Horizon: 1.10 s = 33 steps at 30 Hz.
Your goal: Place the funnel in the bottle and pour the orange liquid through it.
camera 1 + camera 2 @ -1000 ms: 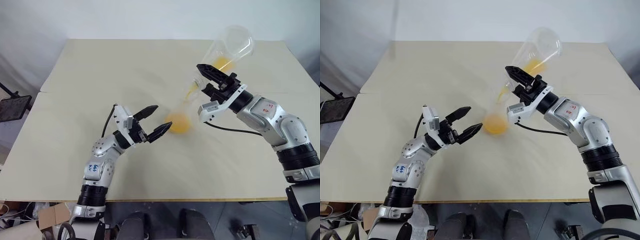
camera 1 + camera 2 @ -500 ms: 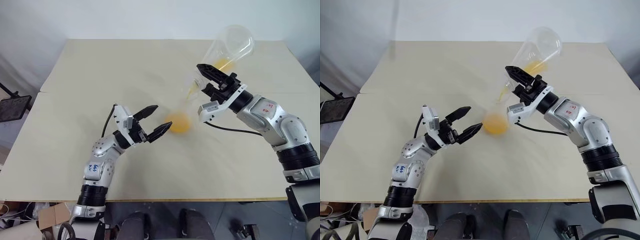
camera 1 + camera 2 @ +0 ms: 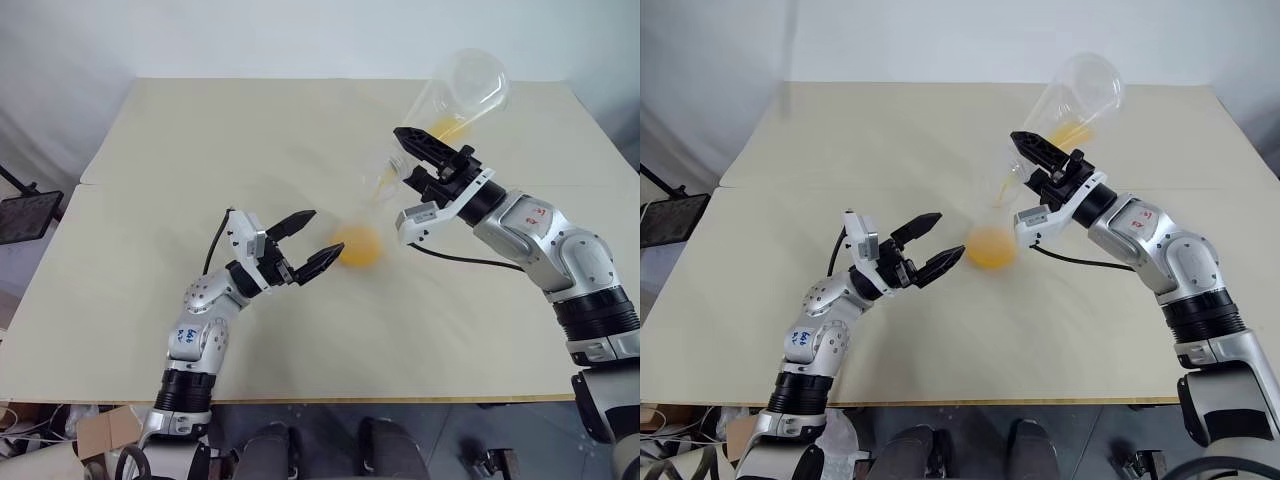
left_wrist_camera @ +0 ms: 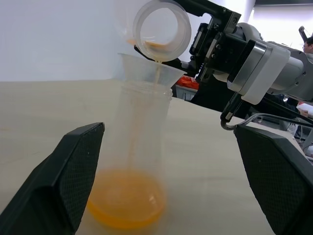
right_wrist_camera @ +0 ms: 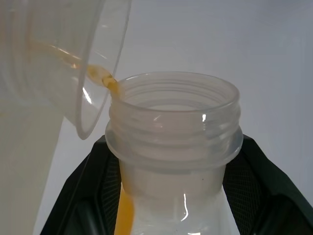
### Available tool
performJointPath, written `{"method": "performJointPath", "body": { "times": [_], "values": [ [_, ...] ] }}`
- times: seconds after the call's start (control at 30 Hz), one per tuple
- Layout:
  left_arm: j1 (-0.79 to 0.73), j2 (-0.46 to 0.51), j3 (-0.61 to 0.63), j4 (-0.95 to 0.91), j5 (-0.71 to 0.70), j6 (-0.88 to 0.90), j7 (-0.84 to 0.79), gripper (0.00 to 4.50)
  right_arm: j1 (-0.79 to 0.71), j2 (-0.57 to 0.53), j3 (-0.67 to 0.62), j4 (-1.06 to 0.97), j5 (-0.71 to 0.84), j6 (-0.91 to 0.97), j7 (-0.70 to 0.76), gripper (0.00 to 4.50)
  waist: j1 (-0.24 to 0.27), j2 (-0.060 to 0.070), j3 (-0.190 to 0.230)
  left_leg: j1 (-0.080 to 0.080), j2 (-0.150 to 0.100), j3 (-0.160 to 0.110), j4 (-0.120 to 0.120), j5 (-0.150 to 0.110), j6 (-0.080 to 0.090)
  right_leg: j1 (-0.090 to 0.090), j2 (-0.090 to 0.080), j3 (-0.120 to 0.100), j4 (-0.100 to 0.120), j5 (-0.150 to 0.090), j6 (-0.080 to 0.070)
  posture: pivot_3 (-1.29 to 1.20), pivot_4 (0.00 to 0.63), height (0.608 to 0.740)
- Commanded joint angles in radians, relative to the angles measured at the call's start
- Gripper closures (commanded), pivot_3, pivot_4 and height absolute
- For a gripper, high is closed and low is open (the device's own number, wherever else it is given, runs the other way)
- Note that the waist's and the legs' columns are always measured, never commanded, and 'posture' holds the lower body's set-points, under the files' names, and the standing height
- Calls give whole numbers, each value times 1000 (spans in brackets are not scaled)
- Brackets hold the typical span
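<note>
The clear bottle (image 4: 146,132) stands mid-table with the funnel (image 4: 149,66) seated in its neck. Orange liquid (image 4: 127,200) pools in its base, seen from above as an orange patch (image 3: 358,246). My right gripper (image 3: 410,165) is shut on the threaded neck (image 5: 173,122) of a larger clear pouring vessel (image 3: 462,88), tilted mouth-down over the funnel. A thin orange trickle runs from its lip into the funnel. My left gripper (image 3: 322,236) is open just left of the bottle's base, its fingers (image 4: 73,171) on either side of the bottle and apart from it.
The beige table (image 3: 200,140) has a seam running across its middle. A black stand (image 3: 25,215) sits off the table's left edge. Bare tabletop lies all around the bottle, and the front edge is near my arms.
Neither arm has moved. The orange stream from the vessel into the funnel has thinned, and less liquid is left in the tilted vessel.
</note>
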Motion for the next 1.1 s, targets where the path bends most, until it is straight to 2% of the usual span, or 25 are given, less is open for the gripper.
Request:
{"method": "performJointPath", "body": {
  "times": [0.03,1.1],
  "values": [
    [-12,-5,-4,-25,1,-21,-1,0,-31,-16,-21,-24,3,9,-24,2077,0,0,0,0,0,0,0,0,0,0,0,0,0,0,0,0,150,740],
    [-22,-22,-4,-13,9,-32,0,0,-50,-34,-20,-16,-48,11,-81,2077,0,0,0,0,0,0,0,0,0,0,0,0,0,0,0,0,150,740]
  ]
}}
